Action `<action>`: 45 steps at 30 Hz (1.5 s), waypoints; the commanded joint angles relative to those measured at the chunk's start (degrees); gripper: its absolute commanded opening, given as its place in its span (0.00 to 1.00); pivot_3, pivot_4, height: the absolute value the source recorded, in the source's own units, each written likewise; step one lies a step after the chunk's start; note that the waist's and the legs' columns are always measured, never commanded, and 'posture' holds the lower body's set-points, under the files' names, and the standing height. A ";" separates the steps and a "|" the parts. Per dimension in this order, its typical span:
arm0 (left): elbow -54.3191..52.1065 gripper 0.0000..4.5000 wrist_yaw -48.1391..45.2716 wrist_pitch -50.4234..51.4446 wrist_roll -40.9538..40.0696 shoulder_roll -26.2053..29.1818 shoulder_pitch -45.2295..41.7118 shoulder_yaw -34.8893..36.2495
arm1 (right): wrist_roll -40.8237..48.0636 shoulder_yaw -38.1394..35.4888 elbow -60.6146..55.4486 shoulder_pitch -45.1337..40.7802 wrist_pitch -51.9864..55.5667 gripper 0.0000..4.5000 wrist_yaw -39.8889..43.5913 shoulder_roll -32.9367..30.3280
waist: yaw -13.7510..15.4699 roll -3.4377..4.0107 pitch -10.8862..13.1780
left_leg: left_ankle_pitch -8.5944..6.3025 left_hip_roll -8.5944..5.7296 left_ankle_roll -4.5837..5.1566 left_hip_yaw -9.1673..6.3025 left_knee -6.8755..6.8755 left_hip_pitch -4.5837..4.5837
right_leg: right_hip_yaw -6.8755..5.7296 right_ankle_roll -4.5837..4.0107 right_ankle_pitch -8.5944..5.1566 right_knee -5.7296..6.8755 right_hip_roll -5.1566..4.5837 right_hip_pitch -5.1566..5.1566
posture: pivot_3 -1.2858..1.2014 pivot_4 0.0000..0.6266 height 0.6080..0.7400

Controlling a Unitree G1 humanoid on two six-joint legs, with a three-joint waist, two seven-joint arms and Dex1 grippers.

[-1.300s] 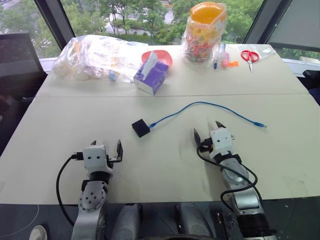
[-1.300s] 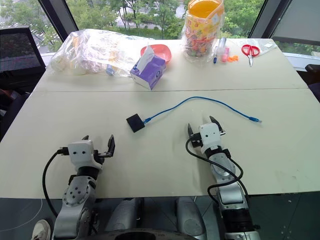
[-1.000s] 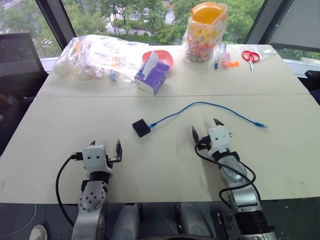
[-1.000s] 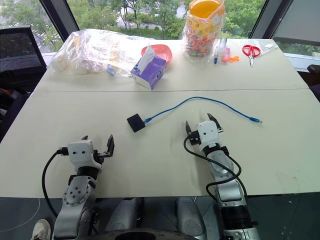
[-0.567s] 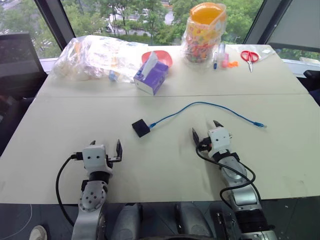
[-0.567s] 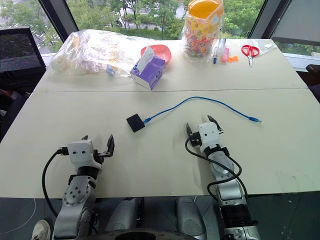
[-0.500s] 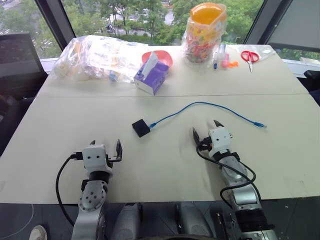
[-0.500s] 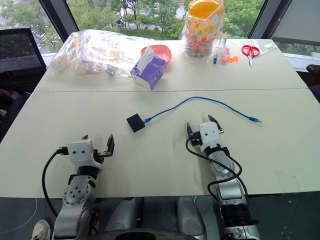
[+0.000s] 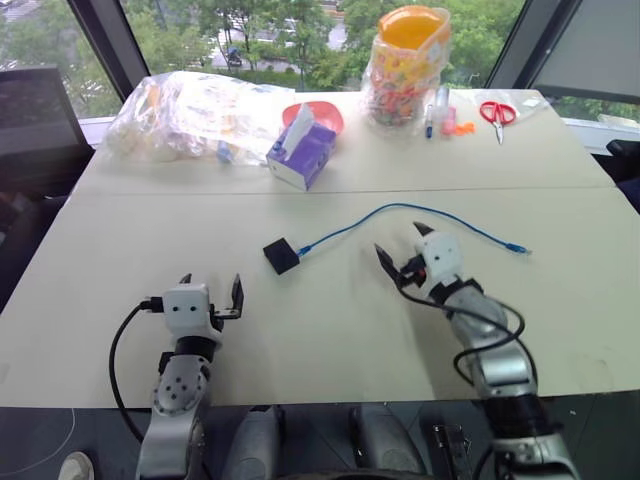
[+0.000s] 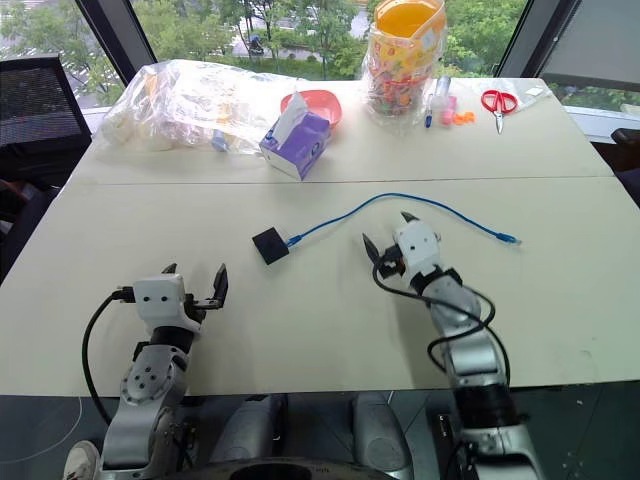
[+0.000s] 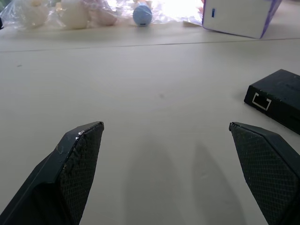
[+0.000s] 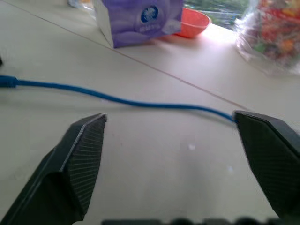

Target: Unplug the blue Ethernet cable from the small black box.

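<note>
The small black box [image 9: 281,256] lies flat near the table's middle, with the blue Ethernet cable [image 9: 400,208] plugged into its right side and arcing away to a loose plug [image 9: 517,247] at the right. My right gripper [image 9: 402,246] is open just in front of the cable's arc, angled toward the box; the cable [image 12: 136,102] crosses ahead of its fingers. My left gripper [image 9: 211,293] is open nearer the front edge, short of the box [image 11: 276,99] and to its left, empty.
At the back stand a purple tissue box [image 9: 302,152], a red bowl [image 9: 326,112], a clear bag of items [image 9: 190,112], a jar of sweets [image 9: 405,66], pens [image 9: 440,110] and red scissors [image 9: 497,112]. A seam [image 9: 330,192] crosses the table.
My right gripper has risen, swung left toward the box and moved closer to the cable. The left gripper stays in place.
</note>
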 commanded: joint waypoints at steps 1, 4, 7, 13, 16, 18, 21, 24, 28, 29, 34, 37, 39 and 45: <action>-0.57 0.99 -2.40 -1.83 -1.23 1.70 -0.84 1.05 | 4.54 3.71 3.66 -8.67 1.74 1.00 15.57 -4.11 | 0.03 -0.01 0.00 | 0.00 0.00 0.00 0.00 0.02 0.01 | -0.01 0.00 0.00 0.04 0.01 0.00 | 0.52 0.24 1.00; -0.80 0.99 -6.23 -1.85 -3.64 4.79 -1.57 2.80 | 5.06 7.26 12.17 -18.76 2.34 1.00 26.63 -6.06 | 0.00 -0.01 0.01 | 0.00 0.00 0.00 -0.01 0.05 0.03 | 0.00 0.04 -0.01 0.26 0.02 -0.05 | 0.52 0.24 1.00; -1.33 0.99 -11.91 0.12 -8.27 9.14 -2.24 4.92 | 2.77 11.43 23.17 -28.10 -0.68 1.00 35.04 -5.28 | -0.14 0.00 0.01 | 0.00 0.00 0.00 -0.02 0.07 0.03 | -0.02 0.05 0.00 0.40 0.03 -0.13 | 0.52 0.24 1.00; -1.82 0.99 -21.85 4.79 -15.33 18.46 -4.00 7.73 | -4.28 17.02 49.67 -44.40 -10.42 1.00 42.24 1.68 | -0.16 0.04 0.04 | 0.00 0.01 0.00 0.00 0.04 -0.01 | -0.03 0.08 0.02 0.55 0.03 -0.31 | 0.52 0.24 1.00; -0.58 0.99 -23.94 3.60 -14.93 21.34 -4.68 9.29 | -8.20 18.44 60.47 -48.76 -14.32 1.00 40.69 5.45 | -0.01 0.04 0.04 | 0.00 0.00 0.00 0.00 -0.02 -0.07 | -0.03 0.10 0.03 0.55 0.00 -0.36 | 0.52 0.24 1.00; -0.44 0.99 -23.92 3.73 -15.35 21.78 -4.90 10.42 | -10.40 18.75 65.69 -50.43 -16.38 1.00 38.49 7.41 | -0.04 0.04 0.04 | 0.01 0.00 -0.01 0.00 -0.08 -0.10 | -0.03 0.10 0.03 0.56 -0.01 -0.43 | 0.52 0.24 1.00; -0.65 0.99 -24.04 2.54 -14.25 22.12 -4.44 11.15 | -12.23 18.18 71.18 -52.20 -15.98 1.00 36.67 9.73 | -0.10 0.06 0.05 | 0.01 0.00 -0.02 0.00 -0.12 -0.11 | -0.03 0.10 0.03 0.63 0.00 -0.52 | 0.52 0.24 1.00; -0.70 0.99 -23.38 1.54 -13.64 21.89 -4.12 11.96 | -14.23 18.00 74.36 -53.36 -15.65 1.00 34.95 10.95 | -0.25 0.07 0.06 | 0.01 0.00 -0.03 0.00 -0.14 -0.11 | -0.02 0.10 0.03 0.71 0.00 -0.58 | 0.52 0.24 1.00; -0.47 1.00 -22.57 1.19 -13.61 21.60 -4.06 13.02 | -14.69 16.40 75.98 -54.43 -14.09 0.87 35.43 12.15 | -0.31 0.07 0.06 | 0.02 0.01 -0.04 -0.01 -0.14 -0.08 | -0.02 0.09 0.03 0.86 0.03 -0.64 | 0.52 0.24 1.00; -0.55 1.00 -22.41 1.14 -13.66 21.53 -3.87 13.29 | -14.98 16.19 76.21 -54.58 -13.77 0.81 35.30 12.44 | -0.32 0.07 0.06 | 0.02 0.01 -0.04 -0.01 -0.14 -0.08 | -0.02 0.08 0.03 0.86 0.03 -0.63 | 0.52 0.24 1.00; -1.32 1.00 -21.91 0.88 -13.90 21.17 -2.38 14.44 | -16.62 15.58 77.03 -54.79 -12.31 0.25 35.13 13.47 | -0.55 0.07 0.06 | 0.02 0.01 -0.04 -0.01 -0.14 -0.08 | -0.02 0.09 0.03 0.86 0.03 -0.63 | 0.52 0.24 1.00; -1.65 1.00 -21.47 0.84 -13.92 20.87 -1.96 14.67 | -17.21 14.99 77.18 -54.62 -11.64 0.01 35.55 13.87 | -0.80 0.07 0.06 | 0.02 0.01 -0.04 -0.01 -0.14 -0.08 | -0.02 0.09 0.03 0.86 0.03 -0.63 | 0.52 0.24 1.00; -1.74 1.00 -21.54 0.74 -13.77 20.90 -1.94 14.71 | -17.19 14.47 77.18 -54.59 -10.85 0.01 36.31 14.12 | -0.85 0.07 0.06 | 0.02 0.01 -0.04 -0.01 -0.13 -0.08 | -0.02 0.09 0.03 0.86 0.03 -0.62 | 0.52 0.24 1.00; -2.43 1.00 -29.09 -5.26 -10.70 26.97 -2.67 12.02 | -14.07 10.36 76.19 -55.62 -5.26 0.01 45.34 13.02 | -1.12 0.10 0.08 | 0.03 0.01 -0.04 -0.01 -0.14 -0.09 | -0.02 0.09 0.03 0.87 0.04 -0.65 | 0.52 0.24 1.00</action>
